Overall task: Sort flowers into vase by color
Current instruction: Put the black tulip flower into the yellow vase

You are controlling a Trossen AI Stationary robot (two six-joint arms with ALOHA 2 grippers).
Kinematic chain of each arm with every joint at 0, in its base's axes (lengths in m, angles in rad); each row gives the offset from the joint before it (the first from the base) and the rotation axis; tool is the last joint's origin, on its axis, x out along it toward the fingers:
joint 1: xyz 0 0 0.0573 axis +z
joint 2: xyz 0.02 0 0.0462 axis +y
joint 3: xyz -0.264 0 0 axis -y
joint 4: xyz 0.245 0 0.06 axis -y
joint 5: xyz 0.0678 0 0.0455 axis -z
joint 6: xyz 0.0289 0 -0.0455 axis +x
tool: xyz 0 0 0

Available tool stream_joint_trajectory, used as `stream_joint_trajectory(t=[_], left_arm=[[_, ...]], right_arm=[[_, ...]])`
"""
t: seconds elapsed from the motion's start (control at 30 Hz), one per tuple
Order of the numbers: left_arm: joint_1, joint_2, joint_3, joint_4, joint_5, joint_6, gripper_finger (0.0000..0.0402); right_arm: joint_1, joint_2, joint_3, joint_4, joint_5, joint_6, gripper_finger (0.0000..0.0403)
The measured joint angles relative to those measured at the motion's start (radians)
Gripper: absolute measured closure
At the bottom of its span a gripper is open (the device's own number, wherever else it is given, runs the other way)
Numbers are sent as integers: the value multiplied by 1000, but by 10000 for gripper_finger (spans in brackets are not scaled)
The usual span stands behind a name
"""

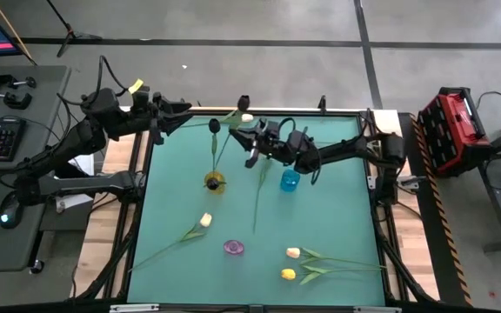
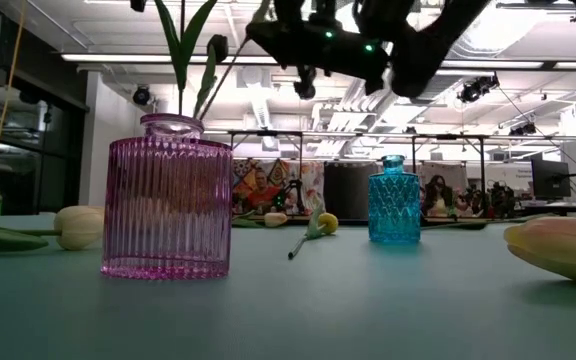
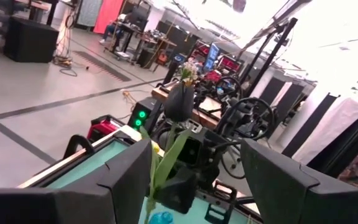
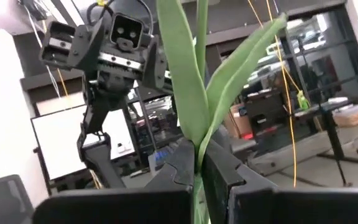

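Flowers were spread over the green table (image 1: 337, 217) when I looked down from the high camera. A cream tulip (image 1: 204, 221) lay near the left side with its stem trailing toward the left front corner. Two more lay to the right front: a peach-headed one (image 1: 293, 253) and, just beside it, a yellow one (image 1: 288, 274), both with their stems pointing right. A loose green stem (image 1: 258, 196) lay along the middle of the table.

I saw three vases. The amber vase (image 1: 215, 183) stood left of centre with a black tulip (image 1: 214, 126) rising out of it. The blue vase (image 1: 290, 180) stood to its right, and the purple vase (image 1: 234, 248) sat nearer the front. From the low camera the purple vase showed green leaves standing above its mouth.

My right pincer (image 1: 249, 132) hung over the far middle of the table, well above the surface, and it was closed on a flower stem: in the right wrist camera its fingers (image 4: 222, 171) pinched the stalk (image 4: 196, 134) just under the leaves. A pale bud (image 1: 247, 117) showed beside that pincer from above.

My left pincer (image 1: 183, 110) hovered at the far left edge of the table, with its fingers spread wide and holding nothing. In its wrist camera another black tulip (image 3: 179, 102) stood upright between and beyond them.
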Motion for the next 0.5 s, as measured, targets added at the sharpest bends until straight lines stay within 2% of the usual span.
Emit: stream_joint_trajectory(t=[0.13, 0.5], left_arm=[[-1, 0, 0, 1, -1, -14, 167], [0, -6, 0, 0, -1, -19, 167]], right_arm=[[6, 38, 74, -114, -61, -8, 403], [23, 40, 118, -276, -68, -60, 403]])
